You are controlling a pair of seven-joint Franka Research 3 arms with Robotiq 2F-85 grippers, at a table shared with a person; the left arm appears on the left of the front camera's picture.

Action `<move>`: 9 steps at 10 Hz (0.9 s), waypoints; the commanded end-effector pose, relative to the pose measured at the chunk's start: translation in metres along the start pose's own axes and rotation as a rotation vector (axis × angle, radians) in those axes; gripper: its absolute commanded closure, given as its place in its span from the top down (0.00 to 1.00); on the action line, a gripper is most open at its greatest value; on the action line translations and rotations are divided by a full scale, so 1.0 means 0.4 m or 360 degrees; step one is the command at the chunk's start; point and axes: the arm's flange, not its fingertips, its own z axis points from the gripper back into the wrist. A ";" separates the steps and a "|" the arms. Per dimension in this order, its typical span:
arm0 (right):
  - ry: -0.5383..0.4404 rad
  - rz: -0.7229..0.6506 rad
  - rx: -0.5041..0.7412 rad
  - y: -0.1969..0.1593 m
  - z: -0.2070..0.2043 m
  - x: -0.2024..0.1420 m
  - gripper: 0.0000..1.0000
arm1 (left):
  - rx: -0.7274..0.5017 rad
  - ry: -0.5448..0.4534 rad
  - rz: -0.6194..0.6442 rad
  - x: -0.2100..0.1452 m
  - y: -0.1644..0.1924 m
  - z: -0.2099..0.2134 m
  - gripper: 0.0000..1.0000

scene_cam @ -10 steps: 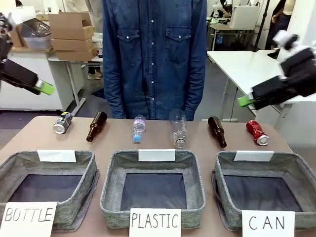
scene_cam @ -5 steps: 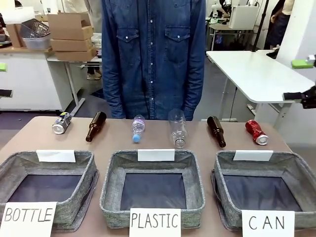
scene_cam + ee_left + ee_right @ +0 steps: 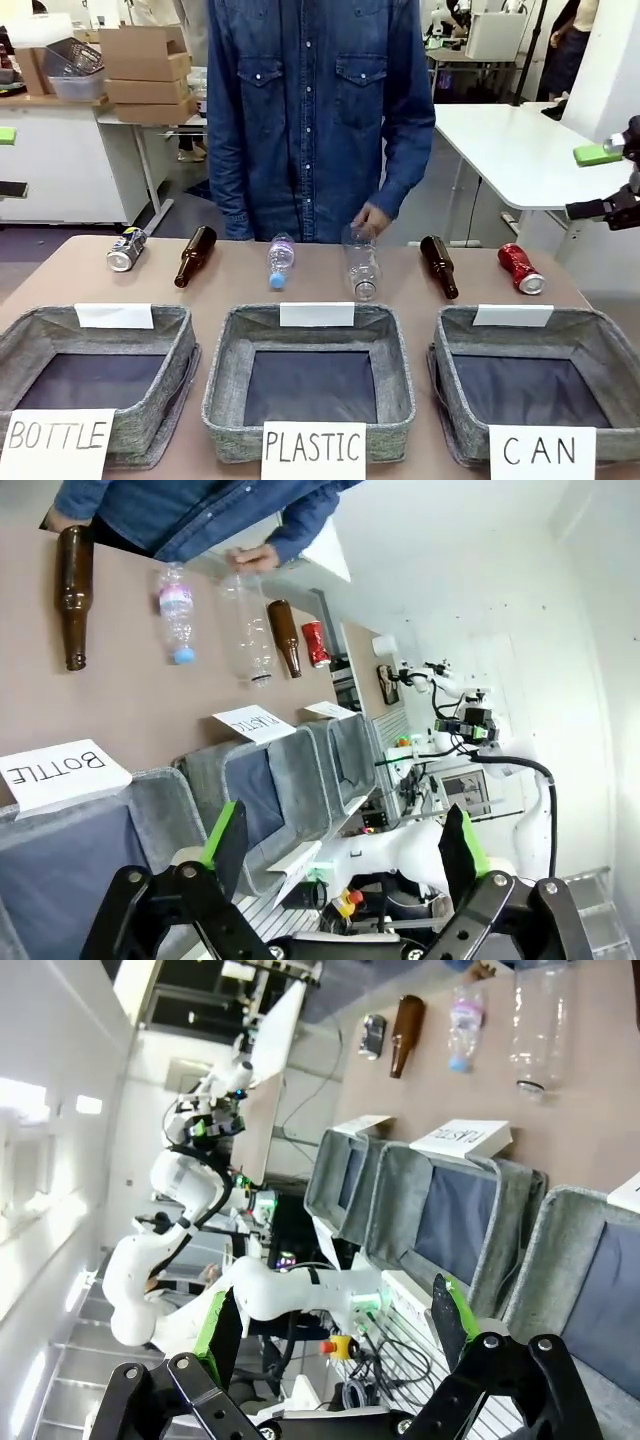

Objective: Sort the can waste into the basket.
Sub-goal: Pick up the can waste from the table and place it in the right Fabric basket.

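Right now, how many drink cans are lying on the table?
2. A black can lies at the row's left end, beside a brown bottle; a red can lies at its right end, beyond the basket signed CAN. None looks hidden.

The left gripper (image 3: 345, 840) is held high at the robot's far left, its two fingers spread wide with nothing between them. The right gripper (image 3: 335, 1320) is raised at the far right, likewise wide open and empty.

On your worktop (image 3: 210, 297) you have one brown bottle (image 3: 195, 256) at ten o'clock, a second brown bottle (image 3: 439, 266) at two, a small plastic bottle (image 3: 280, 260) and a large clear bottle (image 3: 360, 262) between them; BOTTLE basket (image 3: 30, 335) at seven, PLASTIC basket (image 3: 222, 372) at six.
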 end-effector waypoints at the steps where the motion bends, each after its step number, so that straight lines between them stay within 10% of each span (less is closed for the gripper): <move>1: -0.0033 0.0038 0.0043 -0.004 0.004 0.014 1.00 | -0.0016 -0.0014 -0.0029 0.015 0.012 0.001 1.00; 3: -0.0033 0.0038 0.0043 -0.004 0.004 0.014 1.00 | 0.0017 0.0065 -0.0137 0.002 -0.019 0.009 1.00; 9: -0.0033 0.0038 0.0043 -0.004 0.004 0.014 1.00 | 0.1031 -0.0057 -0.0041 0.426 0.183 -0.151 1.00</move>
